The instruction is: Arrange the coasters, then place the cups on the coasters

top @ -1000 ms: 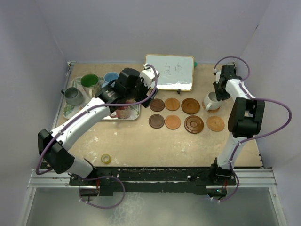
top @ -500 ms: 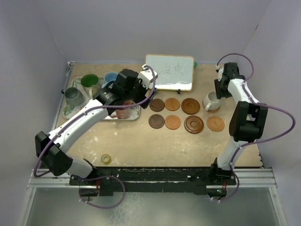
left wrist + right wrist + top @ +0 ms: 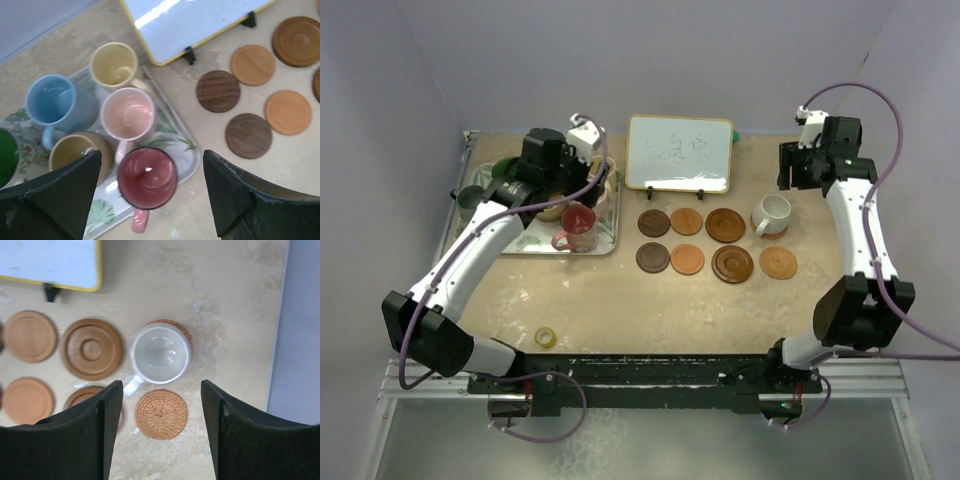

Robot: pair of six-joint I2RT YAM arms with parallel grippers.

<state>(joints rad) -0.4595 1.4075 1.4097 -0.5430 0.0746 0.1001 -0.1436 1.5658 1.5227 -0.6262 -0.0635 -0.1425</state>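
Note:
A white cup [image 3: 160, 352] stands on a woven coaster [image 3: 175, 325] at the right of the table. My right gripper [image 3: 161, 390] hangs open above it and holds nothing. A second woven coaster [image 3: 161, 414] lies bare just in front. Several wooden coasters [image 3: 688, 259] lie in two rows left of the white cup, two of them ringed [image 3: 732, 264]. My left gripper [image 3: 152, 165] is open, high over the red cup [image 3: 147, 177]. The pink [image 3: 127, 113], yellow [image 3: 114, 65], light blue [image 3: 50, 100] and tan [image 3: 75, 150] cups crowd the tray [image 3: 192, 160].
A whiteboard [image 3: 680, 152] on black feet stands at the back behind the coasters. A green-lined cup [image 3: 5, 155] and a grey cup [image 3: 468, 197] sit at the tray's left end, partly hidden by my left arm. A yellow tape roll [image 3: 546, 338] lies near the front.
My right gripper has opened, let go of the white cup and risen away from it. My left arm has swung left and back, over the tray.

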